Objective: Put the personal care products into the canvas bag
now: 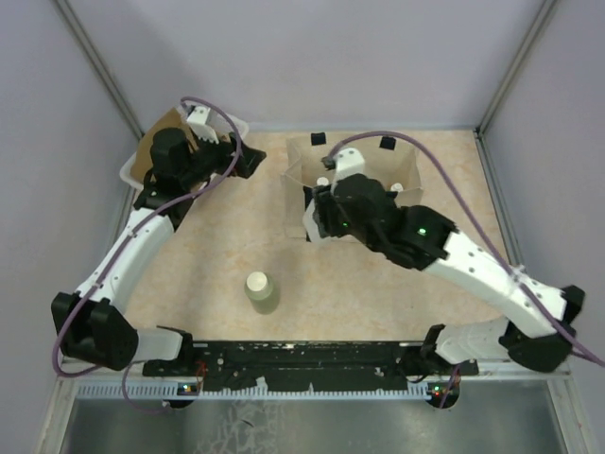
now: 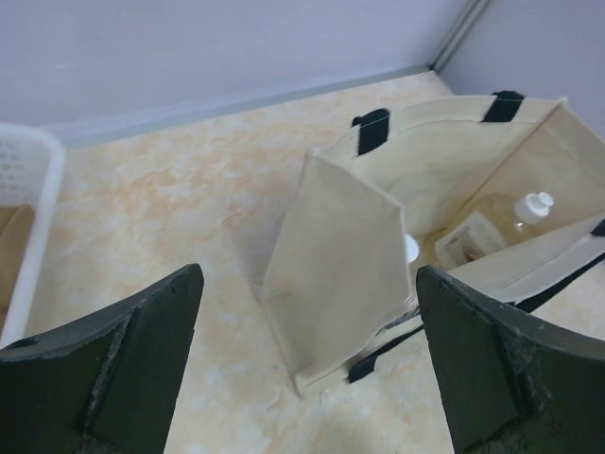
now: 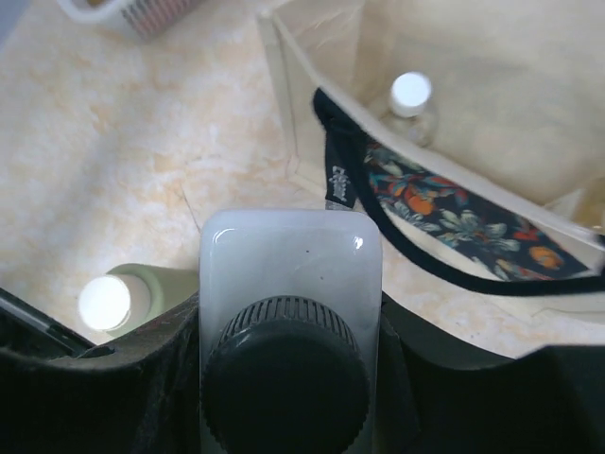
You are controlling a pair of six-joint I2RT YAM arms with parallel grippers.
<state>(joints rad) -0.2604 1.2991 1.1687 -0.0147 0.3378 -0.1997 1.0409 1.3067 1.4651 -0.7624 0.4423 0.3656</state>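
Right gripper (image 3: 288, 326) squeezes the white plastic bottle with a black cap (image 3: 288, 255) just beside the open beige canvas bag (image 3: 492, 113), not inside yet. One white-capped bottle (image 3: 411, 95) sits in the bag (maybe a second too), and the pale green, cream-capped bottle (image 1: 262, 291) waits on the table (image 1: 189, 265). Left gripper (image 2: 307, 322) hangs wide open and empty by the white plastic tub (image 2: 38, 180), blocking nothing.

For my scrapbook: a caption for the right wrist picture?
Right tool grips the black-capped white bottle beside the open canvas bag.
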